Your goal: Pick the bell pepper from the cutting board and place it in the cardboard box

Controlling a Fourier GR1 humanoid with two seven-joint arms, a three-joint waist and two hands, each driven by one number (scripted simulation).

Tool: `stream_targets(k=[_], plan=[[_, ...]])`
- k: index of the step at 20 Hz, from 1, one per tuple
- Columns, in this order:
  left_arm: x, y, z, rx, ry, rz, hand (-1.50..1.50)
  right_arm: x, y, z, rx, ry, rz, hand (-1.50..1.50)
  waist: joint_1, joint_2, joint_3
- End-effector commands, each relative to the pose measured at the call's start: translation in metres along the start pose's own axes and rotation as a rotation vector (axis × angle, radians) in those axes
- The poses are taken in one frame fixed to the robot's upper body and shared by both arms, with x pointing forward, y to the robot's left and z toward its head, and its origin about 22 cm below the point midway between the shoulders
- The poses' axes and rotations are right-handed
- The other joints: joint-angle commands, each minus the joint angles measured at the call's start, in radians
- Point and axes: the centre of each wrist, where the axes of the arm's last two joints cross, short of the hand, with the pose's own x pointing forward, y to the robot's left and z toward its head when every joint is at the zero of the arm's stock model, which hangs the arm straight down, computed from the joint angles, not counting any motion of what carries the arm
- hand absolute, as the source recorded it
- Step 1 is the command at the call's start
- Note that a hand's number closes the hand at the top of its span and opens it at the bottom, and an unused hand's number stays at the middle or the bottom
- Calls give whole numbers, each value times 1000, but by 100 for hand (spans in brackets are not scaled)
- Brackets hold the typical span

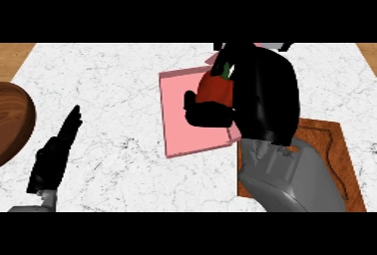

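A red bell pepper [215, 88] with a green stem sits in my right hand [254, 94], whose fingers and thumb curl round it. The hand holds it above a pink box [180, 119] lying at the middle of the marble counter. That pink box is the only box in view; no cardboard-coloured one shows. The brown wooden cutting board [331, 144] lies at the right, partly hidden under my right forearm. My left hand [55, 152] rests open at the lower left, fingers straight and pointing up.
A dark wooden round dish [13, 119] pokes in at the left edge. A white marble counter [110, 79] spreads between it and the pink box. A dark object shows behind my right hand at the top.
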Motion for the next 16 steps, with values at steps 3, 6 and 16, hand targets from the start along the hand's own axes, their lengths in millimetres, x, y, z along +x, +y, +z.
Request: stream_targets(k=[3,6,16], plan=[[3,-6,-12,18,-17,-22,0,12,43,-46,68,110,-1,150,6,4,0],[15,-20,-5,-17,-28,-4,0,15,74,-50,106,132,16,150,18,4,0],[4,-7,-8,-14,-22,11,0,-30,130,-90,157,292,-19,-150,19,6,1]])
